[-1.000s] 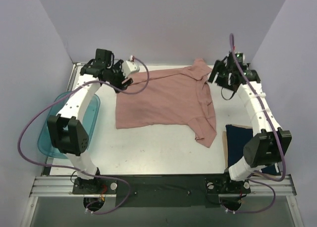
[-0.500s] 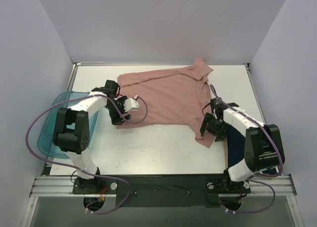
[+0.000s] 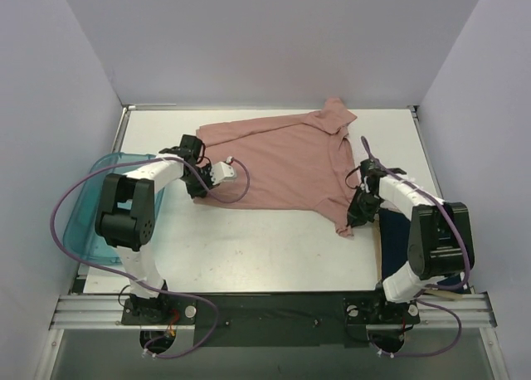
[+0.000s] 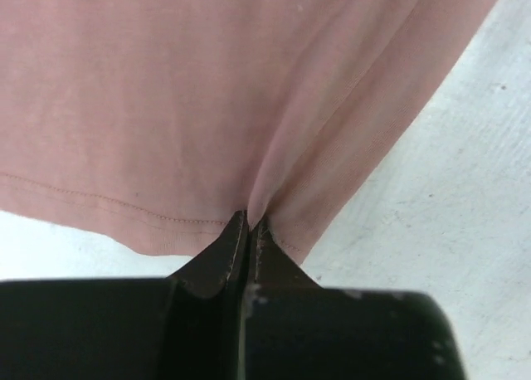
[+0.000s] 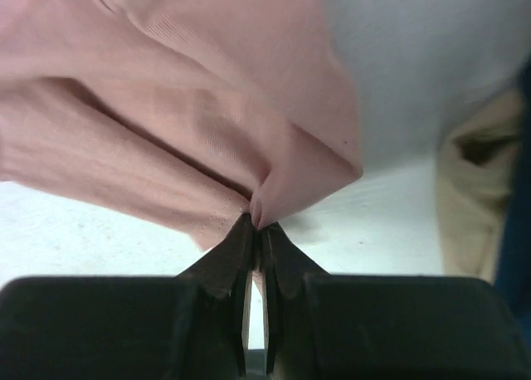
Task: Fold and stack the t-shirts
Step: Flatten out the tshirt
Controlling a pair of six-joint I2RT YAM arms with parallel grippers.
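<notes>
1 teal tray [image 3: 81,229] near pink t-shirt [image 3: 282,164]

Navy t-shirt [image 3: 392,241], worktop's right edge toward near corner: mostly hidden under right arm [image 3: 436,239], outline unreadable.
Teal tray [image 3: 81,222], left edge: inner side covered by left arm [image 3: 124,214].
Wrist views: pink t-shirt [image 4: 207,90] cut off by frame edges. Tan patch [image 5: 474,168] blurred, unidentifiable. Pinched cloth tips hidden between jaws.

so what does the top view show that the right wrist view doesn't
Only the top view shows the whole pink shirt spread out, the teal tray and the left gripper at its near left corner. Only the right wrist view shows the right gripper shut on a pinched fold. Both show pink cloth, white table and the navy shirt.
</notes>
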